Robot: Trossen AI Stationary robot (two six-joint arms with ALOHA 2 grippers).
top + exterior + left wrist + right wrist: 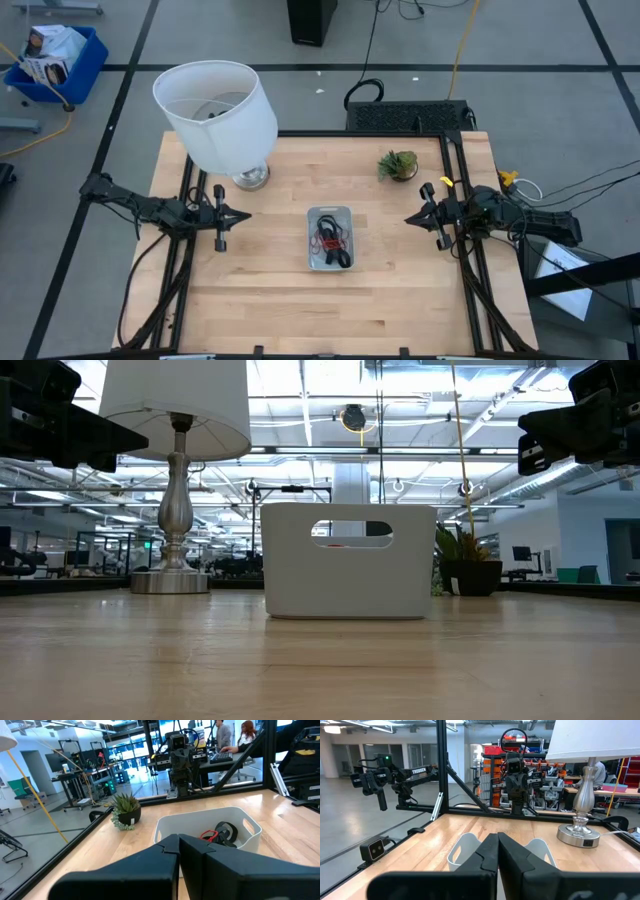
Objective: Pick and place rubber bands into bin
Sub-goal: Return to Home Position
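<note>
The bands [331, 243] lie in the bin [329, 210] at mid-desk [400, 300], while the left claw [240, 215] and right claw [412, 218] hang closed and empty on either side.

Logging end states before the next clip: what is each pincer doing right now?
Left pincer: closed, empty, above the table, left side.
Right pincer: closed, empty, above the table, right side.

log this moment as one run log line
left claw: shut, empty, raised left of bin | right claw: shut, empty, raised right of bin | rubber bands: black and red, inside bin
</note>
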